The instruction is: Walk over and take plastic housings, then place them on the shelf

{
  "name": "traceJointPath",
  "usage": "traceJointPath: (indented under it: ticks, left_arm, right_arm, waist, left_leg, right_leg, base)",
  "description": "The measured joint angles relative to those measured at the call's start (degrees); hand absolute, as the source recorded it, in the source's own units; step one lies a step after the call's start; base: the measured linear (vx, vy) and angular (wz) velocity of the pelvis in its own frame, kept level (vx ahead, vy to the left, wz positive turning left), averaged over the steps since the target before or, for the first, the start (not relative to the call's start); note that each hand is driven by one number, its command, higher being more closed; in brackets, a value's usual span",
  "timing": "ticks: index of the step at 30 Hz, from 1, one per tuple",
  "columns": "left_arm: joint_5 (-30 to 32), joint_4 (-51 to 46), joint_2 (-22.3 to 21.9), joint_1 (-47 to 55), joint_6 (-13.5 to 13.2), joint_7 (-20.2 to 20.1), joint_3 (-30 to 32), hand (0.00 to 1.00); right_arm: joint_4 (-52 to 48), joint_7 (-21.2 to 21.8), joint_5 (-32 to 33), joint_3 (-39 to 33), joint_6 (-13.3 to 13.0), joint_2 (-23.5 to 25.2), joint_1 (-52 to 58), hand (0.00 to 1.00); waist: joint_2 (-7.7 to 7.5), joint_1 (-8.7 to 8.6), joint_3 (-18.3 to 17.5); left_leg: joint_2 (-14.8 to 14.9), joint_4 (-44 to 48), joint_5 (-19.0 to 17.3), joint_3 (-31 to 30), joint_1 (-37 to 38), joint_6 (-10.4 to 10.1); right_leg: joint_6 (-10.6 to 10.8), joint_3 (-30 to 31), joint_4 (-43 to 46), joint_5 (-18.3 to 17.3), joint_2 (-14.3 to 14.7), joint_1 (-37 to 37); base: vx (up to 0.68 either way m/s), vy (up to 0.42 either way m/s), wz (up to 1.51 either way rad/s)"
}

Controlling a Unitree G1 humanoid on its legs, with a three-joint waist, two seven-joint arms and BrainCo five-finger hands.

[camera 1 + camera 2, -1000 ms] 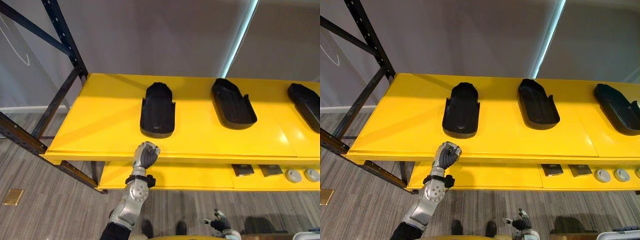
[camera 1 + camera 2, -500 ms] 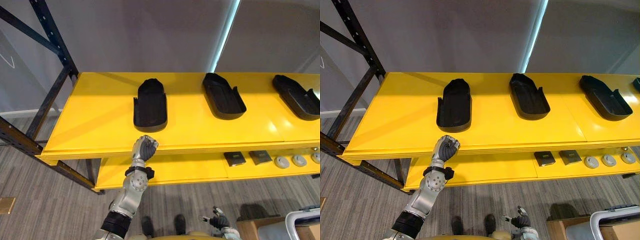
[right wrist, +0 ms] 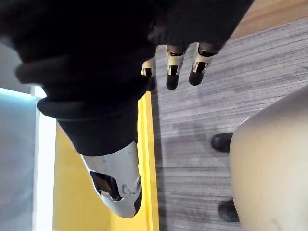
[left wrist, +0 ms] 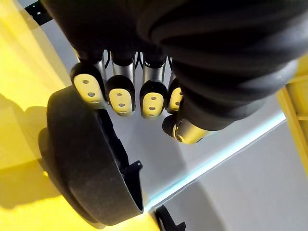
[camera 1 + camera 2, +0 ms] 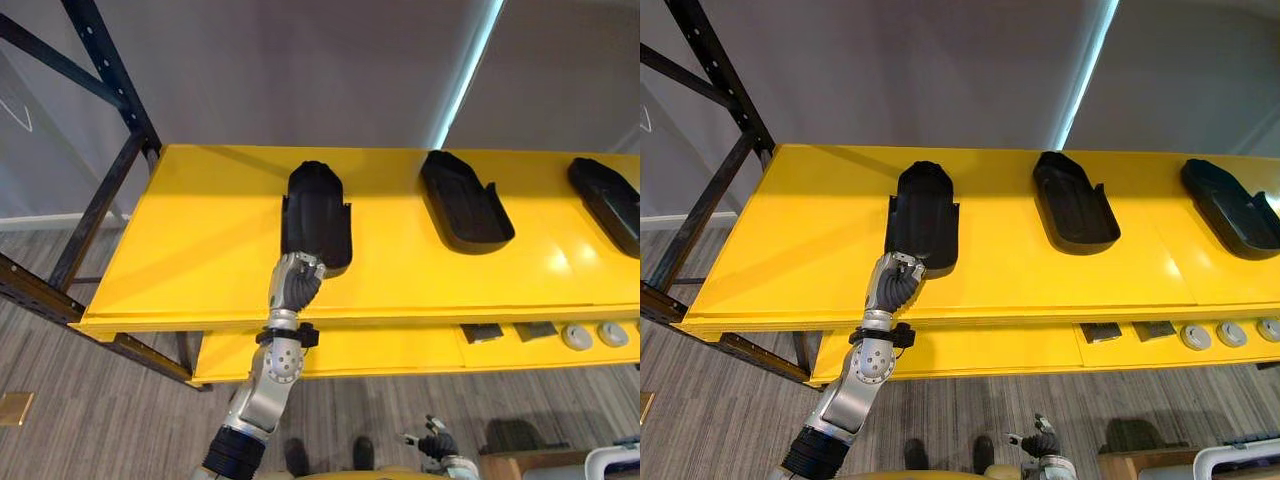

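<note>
Up from the shelf's front edge, my left hand (image 5: pixel 296 281) has come to the near end of the leftmost housing (image 5: pixel 316 205), which lies flat on the yellow top shelf (image 5: pixel 190 240). Its fingers (image 4: pixel 120 96) are curled tight with nothing between them and the thumb, though whether the tips touch the rim I cannot tell. A middle housing (image 5: pixel 465 203) lies further right and a far housing (image 5: pixel 610 205) is cut off at the edge, while my right hand (image 5: pixel 437 446) hangs low over the floor (image 5: pixel 90 400), loosely open and empty.
</note>
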Motion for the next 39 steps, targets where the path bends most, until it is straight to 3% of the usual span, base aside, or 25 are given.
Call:
traceJointPath:
  ticks: [19, 39]
  left_arm:
    - [-0.71, 7.71, -0.14, -4.34, 0.53, -0.42, -0.95, 1.0]
    - [-0.64, 14.74, 0.19, -13.28, 4.05, -0.31, 2.11, 1.0]
  right_arm:
    - [-0.58, 0.06, -0.11, 0.98, 0.2, -0.01, 0.05, 0.0]
    - [-0.62, 0.19, -0.14, 0.77, 0.29, 0.07, -1.92, 0.0]
  waist:
    - [-0.65, -0.55, 0.1]
    - [-0.26, -2.6, 0.58]
  left_leg:
    - [1.07, -0.05, -0.28, 1.45, -0.53, -0.31]
    - [1.26, -0.02, -0.28, 1.92, -2.06, 0.32]
  right_leg:
    - [-1.09, 0.46, 0.06, -0.8, 0.82, -1.22]
    - [-0.91, 0.77, -0.03, -0.02, 1.15, -3.03]
  base:
    - [-0.03, -0.005, -0.04]
    - [0.03, 0.001, -0.02]
